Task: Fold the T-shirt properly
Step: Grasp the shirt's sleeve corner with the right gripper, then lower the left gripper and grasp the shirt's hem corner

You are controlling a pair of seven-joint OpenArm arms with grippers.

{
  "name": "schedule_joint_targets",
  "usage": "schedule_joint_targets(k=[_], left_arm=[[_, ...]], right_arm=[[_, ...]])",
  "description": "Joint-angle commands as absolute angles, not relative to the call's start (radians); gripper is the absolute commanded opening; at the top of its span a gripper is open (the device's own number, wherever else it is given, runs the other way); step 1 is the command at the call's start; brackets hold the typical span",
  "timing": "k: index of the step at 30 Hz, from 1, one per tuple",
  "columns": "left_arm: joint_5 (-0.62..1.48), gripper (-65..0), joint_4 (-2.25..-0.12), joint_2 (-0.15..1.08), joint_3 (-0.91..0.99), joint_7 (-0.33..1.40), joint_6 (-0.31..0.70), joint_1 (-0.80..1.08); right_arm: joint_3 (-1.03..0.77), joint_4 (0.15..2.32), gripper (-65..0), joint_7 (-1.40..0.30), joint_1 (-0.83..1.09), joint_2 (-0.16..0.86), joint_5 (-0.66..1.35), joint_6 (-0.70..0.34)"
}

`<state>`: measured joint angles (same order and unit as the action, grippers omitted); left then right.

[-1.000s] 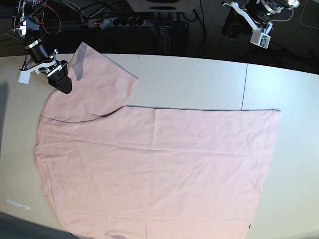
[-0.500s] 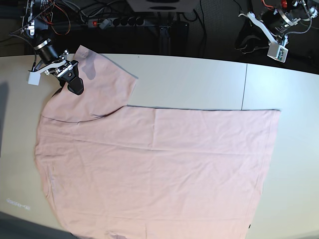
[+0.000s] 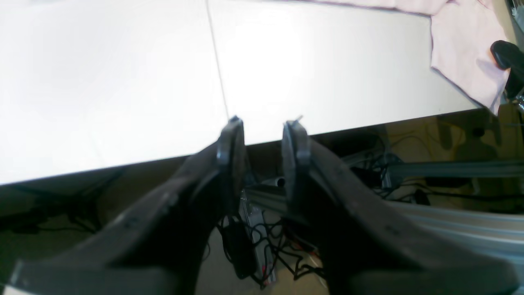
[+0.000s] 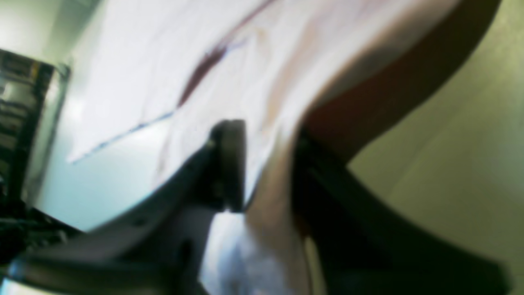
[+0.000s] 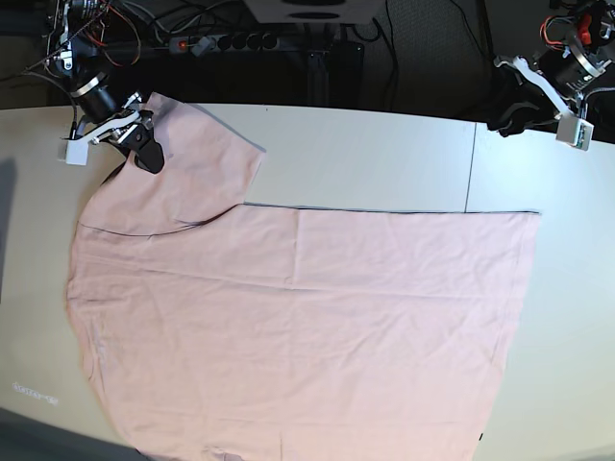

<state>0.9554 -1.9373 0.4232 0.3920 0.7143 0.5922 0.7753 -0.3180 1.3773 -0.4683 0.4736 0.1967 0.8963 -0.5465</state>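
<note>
The pale pink T-shirt (image 5: 307,317) lies spread flat over the white table (image 5: 365,154), one sleeve reaching toward the back left. At that sleeve's outer edge my right gripper (image 5: 146,158) is shut on the fabric. In the right wrist view, pink cloth (image 4: 254,61) fills the narrow gap of that gripper (image 4: 268,135). My left gripper (image 5: 507,120) hovers over the table's back right edge, away from the shirt. In the left wrist view it (image 3: 262,123) stands open with nothing between its fingers, and the sleeve (image 3: 462,61) shows far off.
A seam (image 5: 471,163) runs across the table at the right. Behind the back edge sit a power strip and cables (image 5: 221,43). The shirt's hem overhangs the front edge of the base view.
My right gripper has moved sideways to the sleeve's outer edge and closed on the cloth. The left arm has swung right toward the table's back right edge.
</note>
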Motion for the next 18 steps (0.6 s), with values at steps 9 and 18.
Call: schedule_joint_targets(k=[9, 18], left_arm=[[0.991, -45.0, -1.953, 0.433, 0.399, 0.701, 0.615, 0.781], [0.991, -45.0, -1.953, 0.434, 0.399, 0.707, 0.615, 0.781]], right_arm=[[-0.286, 1.402, -65.0, -0.637, 0.514, 0.163, 0.849, -0.547], [-0.286, 1.578, -65.0, -0.637, 0.591, 0.163, 0.761, -0.546]])
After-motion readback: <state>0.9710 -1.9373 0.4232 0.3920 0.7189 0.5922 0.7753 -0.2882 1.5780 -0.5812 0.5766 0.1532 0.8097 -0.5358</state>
